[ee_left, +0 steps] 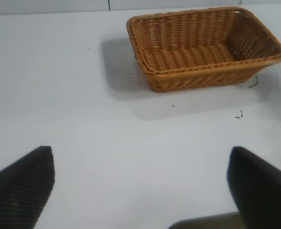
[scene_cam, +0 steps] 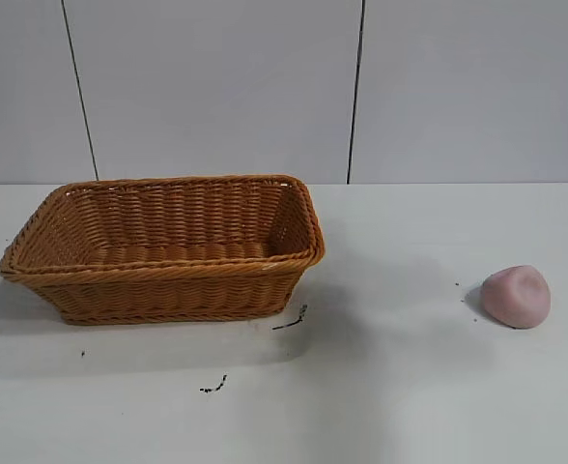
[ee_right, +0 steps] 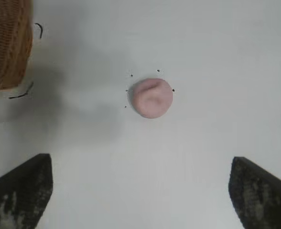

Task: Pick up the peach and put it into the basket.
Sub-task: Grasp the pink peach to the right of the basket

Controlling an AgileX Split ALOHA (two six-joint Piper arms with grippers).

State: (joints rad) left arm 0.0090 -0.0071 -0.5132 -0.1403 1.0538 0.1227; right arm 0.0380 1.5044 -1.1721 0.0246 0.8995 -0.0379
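The pale pink peach (scene_cam: 516, 296) lies on the white table at the right, well apart from the basket; it also shows in the right wrist view (ee_right: 152, 98). The orange-brown wicker basket (scene_cam: 164, 247) stands empty at the left, and shows in the left wrist view (ee_left: 205, 46) and at the edge of the right wrist view (ee_right: 6, 43). My right gripper (ee_right: 140, 191) is open and empty, above the table, short of the peach. My left gripper (ee_left: 141, 188) is open and empty, some way from the basket. Neither arm shows in the exterior view.
Small black marks lie on the table in front of the basket (scene_cam: 292, 319), (scene_cam: 213, 386). A grey panelled wall (scene_cam: 216, 87) stands behind the table.
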